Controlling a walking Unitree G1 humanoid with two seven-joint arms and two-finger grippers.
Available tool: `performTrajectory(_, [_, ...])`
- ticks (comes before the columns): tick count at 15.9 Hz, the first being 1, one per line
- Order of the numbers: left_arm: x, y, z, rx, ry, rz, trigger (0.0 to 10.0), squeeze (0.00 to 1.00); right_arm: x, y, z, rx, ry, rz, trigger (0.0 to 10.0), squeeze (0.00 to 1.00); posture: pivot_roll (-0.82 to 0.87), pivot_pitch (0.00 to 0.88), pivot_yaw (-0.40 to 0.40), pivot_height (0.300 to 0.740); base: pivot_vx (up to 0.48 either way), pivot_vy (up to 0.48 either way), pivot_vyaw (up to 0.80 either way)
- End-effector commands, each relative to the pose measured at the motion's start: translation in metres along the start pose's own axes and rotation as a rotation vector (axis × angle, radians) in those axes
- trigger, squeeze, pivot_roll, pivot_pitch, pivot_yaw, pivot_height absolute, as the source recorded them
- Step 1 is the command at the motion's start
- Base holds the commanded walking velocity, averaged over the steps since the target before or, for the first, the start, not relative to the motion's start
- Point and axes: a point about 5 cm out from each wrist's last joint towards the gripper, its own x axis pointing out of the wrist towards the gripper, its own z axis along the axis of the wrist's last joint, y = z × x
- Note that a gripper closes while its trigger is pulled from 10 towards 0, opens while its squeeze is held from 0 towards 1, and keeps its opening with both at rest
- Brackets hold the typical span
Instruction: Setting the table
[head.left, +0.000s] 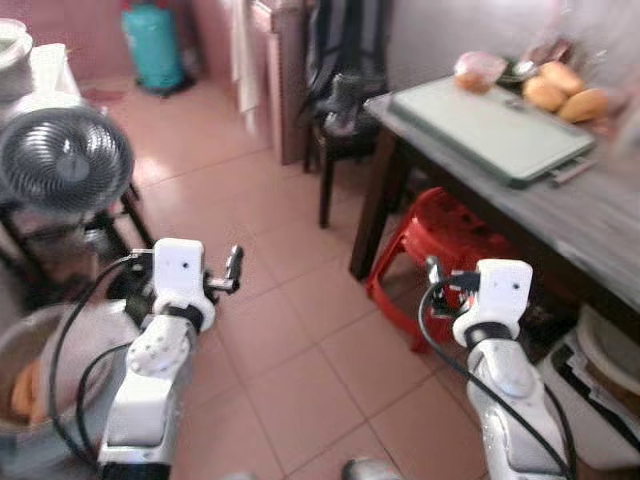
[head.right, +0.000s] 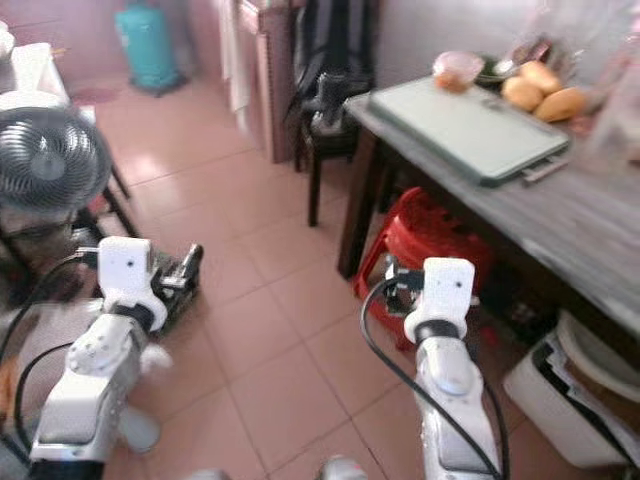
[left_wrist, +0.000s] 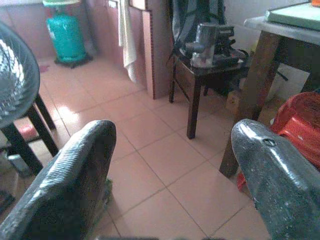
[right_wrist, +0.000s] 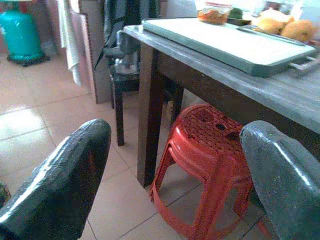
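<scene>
Pink-tiled kitchen floor (head.left: 300, 330) | dark wooden table (head.left: 560, 215) ahead right, carrying pale green rectangular tray (head.left: 490, 125) | left gripper (left_wrist: 175, 175) and right gripper (right_wrist: 175, 175) spread apart, empty, over floor | risk: clipping red plastic stool (right_wrist: 210, 150) under table on approach.

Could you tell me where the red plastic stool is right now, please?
The red stool stands on the tiled floor, tucked partly under the near corner of the wooden table, ahead of the robot on its right, just beyond the right gripper.
</scene>
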Motion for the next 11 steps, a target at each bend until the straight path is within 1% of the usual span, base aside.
performTrajectory(1, [0.0015, -0.0037, 0.0014, -0.003, -0.005, -0.013, 10.0, 0.00, -0.0003, -0.0047, 0.0001, -0.001, 0.001, -0.012, 10.0, 0.00, 0.02, 0.001, 0.017, 0.740, 0.000, 0.379, -0.80])
performTrajectory(2, [0.0017, -0.0036, 0.0021, 0.004, -0.009, -0.013, 10.0, 0.00, -0.0002, -0.0045, 0.0004, -0.001, 0.000, -0.011, 10.0, 0.00, 0.02, 0.002, 0.017, 0.740, 0.000, 0.296, -0.80])
performTrajectory(6, [0.0013, -0.0048, 0.0027, 0.007, -0.014, -0.017, 10.0, 0.00, -0.0002, -0.0053, 0.0012, -0.004, -0.002, -0.014, 10.0, 0.00, 0.01, 0.008, 0.015, 0.740, 0.000, 0.000, -0.80])
performTrajectory(8, [0.0016, -0.0047, 0.0039, 0.028, -0.026, -0.017, 10.0, 0.00, -0.0002, -0.0059, 0.0013, -0.003, -0.002, -0.016, 10.0, 0.00, 0.01, 0.009, 0.013, 0.740, 0.000, 0.000, -0.80])
performTrajectory(9, [0.0014, -0.0047, 0.0035, 0.016, -0.025, -0.016, 10.0, 0.00, -0.0003, -0.0055, 0.0015, -0.002, -0.002, -0.016, 10.0, 0.00, 0.01, 0.010, 0.013, 0.740, 0.000, 0.000, -0.80])
performTrajectory(11, [0.0005, -0.0057, 0.0058, 0.026, -0.046, -0.015, 10.0, 0.00, -0.0008, -0.0049, 0.0011, -0.002, -0.002, -0.015, 10.0, 0.00, 0.01, 0.010, 0.013, 0.740, 0.000, 0.000, -0.80])
